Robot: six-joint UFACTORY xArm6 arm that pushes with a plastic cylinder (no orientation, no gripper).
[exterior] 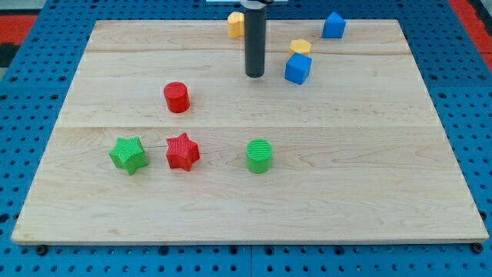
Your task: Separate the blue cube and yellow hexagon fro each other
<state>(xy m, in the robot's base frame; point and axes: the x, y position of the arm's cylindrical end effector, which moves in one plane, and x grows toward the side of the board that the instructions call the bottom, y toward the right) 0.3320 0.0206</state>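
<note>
The robot's bare tip (254, 75), a rod holding nothing, rests just to the view's left of the blue cube (297, 68), which touches the yellow hexagon (300, 47) directly above it.

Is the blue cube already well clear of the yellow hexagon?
No: the blue cube sits right against the yellow hexagon, directly below it in the view, while my tip stands apart to their left.
</note>
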